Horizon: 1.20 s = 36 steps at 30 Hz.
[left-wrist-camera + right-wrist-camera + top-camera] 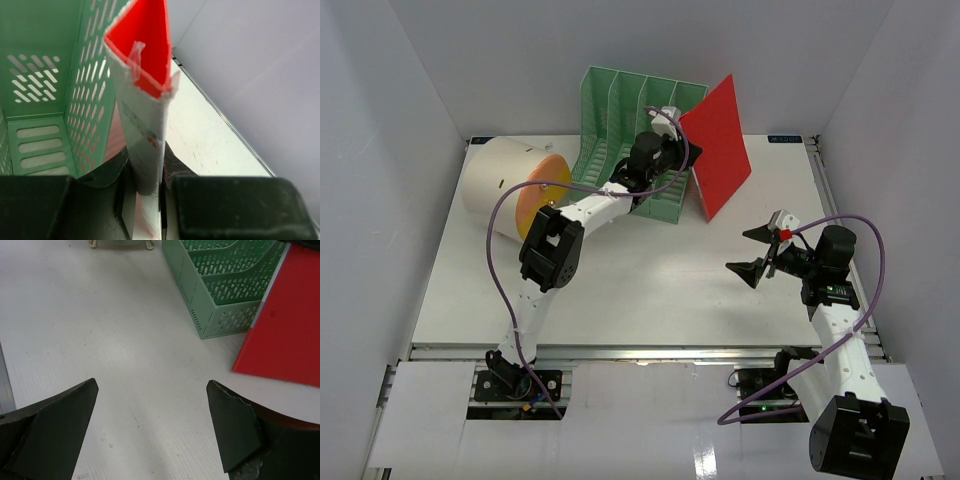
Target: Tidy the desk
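Observation:
The white desk (650,285) carries a green slotted file rack (620,110) at the back. A red folder (720,145) stands on edge, tilted, just right of the rack. My left gripper (672,135) is shut on the folder's near edge. In the left wrist view the folder (145,95) rises red and white from between the fingers of the left gripper (145,180), with the rack (45,75) to its left. My right gripper (752,252) hovers open over the desk's right half with nothing in it. The right wrist view shows the right gripper (151,385) above bare desk (100,315), with the rack (220,280) and folder (290,325) beyond.
A beige cylinder with an orange face (505,190) lies on its side at the back left, close to the rack. White walls enclose the desk on three sides. A metal rail (640,350) runs along the near edge.

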Available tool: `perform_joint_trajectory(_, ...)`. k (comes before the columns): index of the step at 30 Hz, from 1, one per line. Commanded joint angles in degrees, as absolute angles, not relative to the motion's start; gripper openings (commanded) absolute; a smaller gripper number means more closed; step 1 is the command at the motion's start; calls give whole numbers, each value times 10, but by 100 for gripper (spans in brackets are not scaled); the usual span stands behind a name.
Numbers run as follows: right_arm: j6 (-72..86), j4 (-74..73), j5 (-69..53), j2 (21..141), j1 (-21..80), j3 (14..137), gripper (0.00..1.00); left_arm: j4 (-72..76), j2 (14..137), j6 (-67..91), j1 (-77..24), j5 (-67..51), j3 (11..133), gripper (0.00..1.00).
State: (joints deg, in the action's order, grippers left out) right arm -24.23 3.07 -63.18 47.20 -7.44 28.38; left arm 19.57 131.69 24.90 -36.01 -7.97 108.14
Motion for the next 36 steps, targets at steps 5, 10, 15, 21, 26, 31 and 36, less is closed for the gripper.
perform_joint_trajectory(5, -248, 34, -636, 470, -78, 307, 95, 180, 1192, 171, -381, -141, 1091, 0)
perform_joint_trajectory(10, -249, 33, -634, 470, -80, 306, 95, 185, 1104, 142, -384, -129, 1050, 0)
perform_joint_trajectory(15, -250, 33, -635, 472, -83, 306, 95, 184, 1038, 106, -384, -108, 1020, 0)
perform_joint_trajectory(21, -251, 33, -634, 475, -84, 306, 95, 172, 990, 58, -384, -61, 1018, 0)
perform_joint_trajectory(26, -251, 32, -634, 478, -85, 306, 95, 162, 976, 3, -384, 24, 1025, 0)
perform_joint_trajectory(31, -252, 32, -634, 480, -85, 306, 95, 158, 979, -37, -383, 63, 1026, 0)
perform_joint_trajectory(36, -253, 30, -635, 481, -86, 306, 95, 179, 981, -53, -380, 90, 1007, 0)
